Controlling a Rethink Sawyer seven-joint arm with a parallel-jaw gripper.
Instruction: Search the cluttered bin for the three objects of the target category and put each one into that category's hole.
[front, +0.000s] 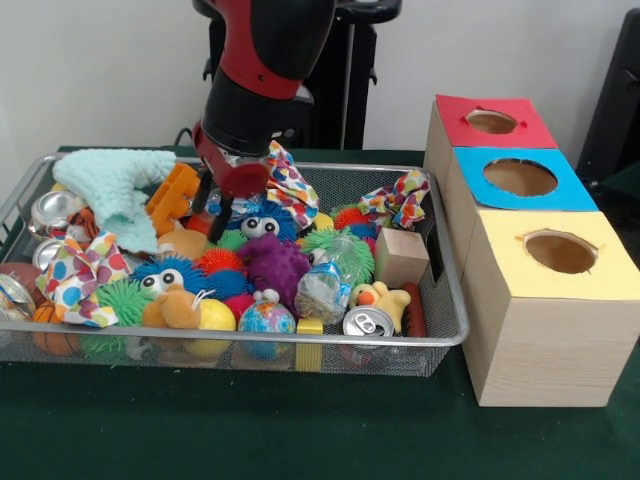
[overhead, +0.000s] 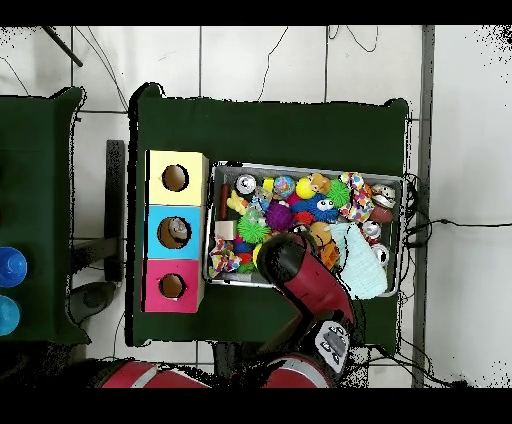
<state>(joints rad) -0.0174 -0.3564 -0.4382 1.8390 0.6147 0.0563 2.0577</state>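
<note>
The wire mesh bin (front: 300, 342) lies on the green table, full of toys; it also shows in the overhead view (overhead: 300, 167). One clear plastic film bundle (front: 324, 287) lies in the bin's front middle, beside a purple spiky ball. A second clear bundle (front: 351, 256) sits just behind it, over a green fuzzy toy. A third shows at my gripper's fingers. My gripper (front: 218, 203) is low in the bin's back middle, between an orange toy and a blue fuzzy toy, well away from the first two bundles. The red-topped box's hole (front: 491, 121) is at the right, but left of the bin in the overhead view (overhead: 171, 286).
The blue-topped box (front: 520, 178) and the yellow-topped box (front: 560, 252) stand beside the bin. Polka-dot cloths (front: 290, 180) (front: 75, 280), silver cans (front: 367, 322) (front: 52, 208), a mint knitted cloth (front: 118, 185) and a wooden block (front: 400, 257) crowd the bin. In the overhead view my arm (overhead: 300, 270) covers the bin's near edge.
</note>
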